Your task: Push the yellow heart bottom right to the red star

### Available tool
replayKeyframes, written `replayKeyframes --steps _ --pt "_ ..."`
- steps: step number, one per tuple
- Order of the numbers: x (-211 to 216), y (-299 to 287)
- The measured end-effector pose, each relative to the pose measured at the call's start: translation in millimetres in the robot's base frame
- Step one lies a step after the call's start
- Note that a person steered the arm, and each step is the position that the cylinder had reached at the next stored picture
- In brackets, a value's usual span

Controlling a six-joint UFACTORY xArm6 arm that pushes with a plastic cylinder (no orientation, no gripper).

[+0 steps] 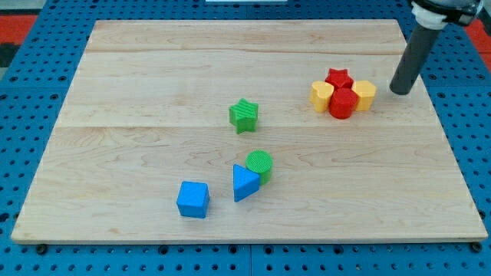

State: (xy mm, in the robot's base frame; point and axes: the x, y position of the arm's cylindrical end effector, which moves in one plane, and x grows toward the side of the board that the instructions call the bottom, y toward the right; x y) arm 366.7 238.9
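Note:
The yellow heart (pixel 321 95) sits at the left of a tight cluster in the view's upper right. The red star (pixel 338 78) is just up and right of it, touching. A red cylinder-like block (pixel 342 103) sits below the star, against the heart's right side. A yellow hexagon block (pixel 364 94) is at the cluster's right. My tip (pixel 399 91) rests on the board right of the cluster, a short gap from the yellow hexagon.
A green star (pixel 244 115) lies near the board's middle. A green cylinder (pixel 260 163), a blue triangle (pixel 244 182) and a blue cube (pixel 192 199) sit in the lower middle. The board's right edge (pixel 441 123) is close to my tip.

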Motion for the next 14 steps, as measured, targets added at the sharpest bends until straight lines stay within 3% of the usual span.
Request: replayKeyframes --steps 3,4,6,7,8,13,14 --pt "-1.6 -187.8" --pt "-7.2 -184.9" --pt "-9.1 -7.7" --pt "23.3 2.2" --pt "43.5 -24.5" --pt "25.2 -231.5" --pt "25.8 -215.9"
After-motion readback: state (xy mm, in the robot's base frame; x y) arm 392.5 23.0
